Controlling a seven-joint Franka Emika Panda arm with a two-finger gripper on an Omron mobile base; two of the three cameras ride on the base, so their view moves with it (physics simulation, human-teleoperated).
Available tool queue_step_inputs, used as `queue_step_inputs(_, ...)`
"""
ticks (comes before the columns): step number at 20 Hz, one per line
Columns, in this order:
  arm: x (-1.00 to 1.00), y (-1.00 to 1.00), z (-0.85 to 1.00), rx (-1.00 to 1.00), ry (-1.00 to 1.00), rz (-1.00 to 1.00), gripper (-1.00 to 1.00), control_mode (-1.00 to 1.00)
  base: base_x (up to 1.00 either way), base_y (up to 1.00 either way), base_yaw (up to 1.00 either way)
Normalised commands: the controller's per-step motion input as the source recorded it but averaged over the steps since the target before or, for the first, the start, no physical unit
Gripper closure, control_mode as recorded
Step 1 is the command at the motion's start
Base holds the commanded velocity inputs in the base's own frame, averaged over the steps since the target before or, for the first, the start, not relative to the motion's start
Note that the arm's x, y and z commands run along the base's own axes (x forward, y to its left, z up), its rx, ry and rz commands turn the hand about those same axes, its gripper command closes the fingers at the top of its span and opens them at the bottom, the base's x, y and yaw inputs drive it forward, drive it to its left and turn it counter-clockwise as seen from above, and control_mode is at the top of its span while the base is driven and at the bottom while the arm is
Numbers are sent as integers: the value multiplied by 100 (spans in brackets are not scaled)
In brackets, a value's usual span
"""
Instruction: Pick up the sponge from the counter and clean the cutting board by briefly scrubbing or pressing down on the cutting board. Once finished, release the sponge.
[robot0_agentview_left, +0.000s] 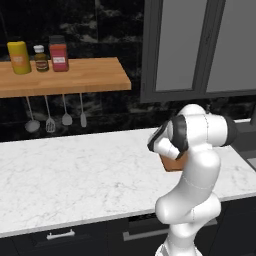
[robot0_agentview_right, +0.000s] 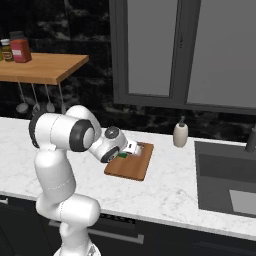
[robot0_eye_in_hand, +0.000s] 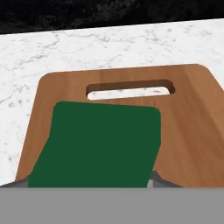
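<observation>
Item: wooden wall shelf (robot0_agentview_left: 75, 77), far left, carrying a yellow canister (robot0_agentview_left: 19, 57), a small dark bottle (robot0_agentview_left: 41, 58) and a red-labelled jar (robot0_agentview_left: 59, 53); four utensils (robot0_agentview_left: 50, 122) hang beneath it. All well clear of the work.

Item: counter (robot0_agentview_left: 75, 175), white marble, bare across its left stretch.

Item: cutting board (robot0_agentview_right: 131, 162), reddish-brown, flat on the counter in front of the arm, handle slot (robot0_eye_in_hand: 130, 89) at its far end.

Item: sponge (robot0_eye_in_hand: 96, 146), green face toward the hand camera, over the board's far half, just short of the slot.

Item: gripper (robot0_agentview_right: 129, 148), clenched on the sponge, tilted down at the board.

Item: soap dispenser (robot0_agentview_right: 180, 134), just behind and right of the board; sink (robot0_agentview_right: 225, 182) further right.

Risk: whether the sponge actually bears on the wood cannot be told; a shallow press would leave the board unscrubbed. Hard lateral strokes could slide the loose board toward the sink, or twist the sponge in the grip.

Obstruction: none judged in the scrubbing path.
</observation>
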Motion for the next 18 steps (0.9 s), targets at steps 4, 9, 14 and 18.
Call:
queue_step_inputs(4, -92, -29, -37, 0, -1, 0, 100, -100, 0, 0, 0)
queue_step_inputs(9, -95, -30, -31, 0, 0, 0, 100, -100, 0, 0, 0)
queue_step_inputs(14, -40, -36, -36, 0, 0, 0, 100, -100, 0, 0, 0)
queue_step_inputs(18, 6, -16, -32, 0, -4, 0, 100, -100, 0, 0, 0)
